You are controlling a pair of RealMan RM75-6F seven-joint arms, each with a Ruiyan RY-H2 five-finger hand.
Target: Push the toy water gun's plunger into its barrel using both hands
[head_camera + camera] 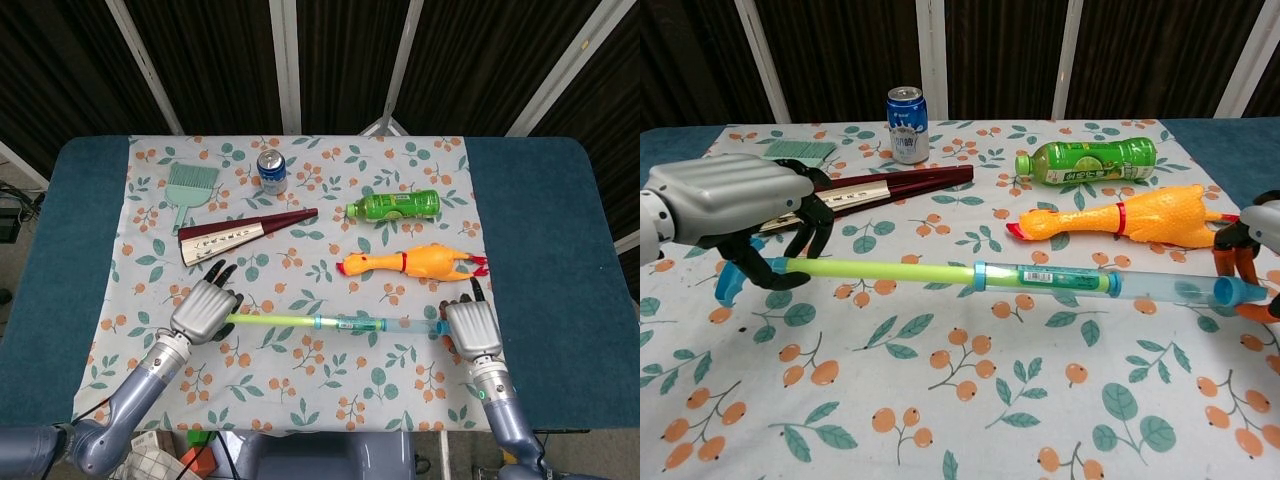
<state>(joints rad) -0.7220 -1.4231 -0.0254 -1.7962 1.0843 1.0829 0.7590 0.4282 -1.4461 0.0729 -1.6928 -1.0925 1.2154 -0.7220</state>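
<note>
The left hand (735,205) grips the yellow-green plunger rod (875,270); the right hand (472,326) grips the clear blue-capped plastic barrel (1110,285) end above the tabletop (530,230).

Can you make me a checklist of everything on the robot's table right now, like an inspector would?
Surface: blue table under a leaf-and-fruit patterned cloth.
Job's things: water gun barrel held up off the table; yellow-green plunger partly sticking out.
Clutter: soda can, green bottle, rubber chicken, folded fan, green brush.
Hands: left hand grips the plunger's handle end; right hand is at the barrel's far end.
Cables: black cables beside the table.
Surroundings: dark slatted wall.
</note>
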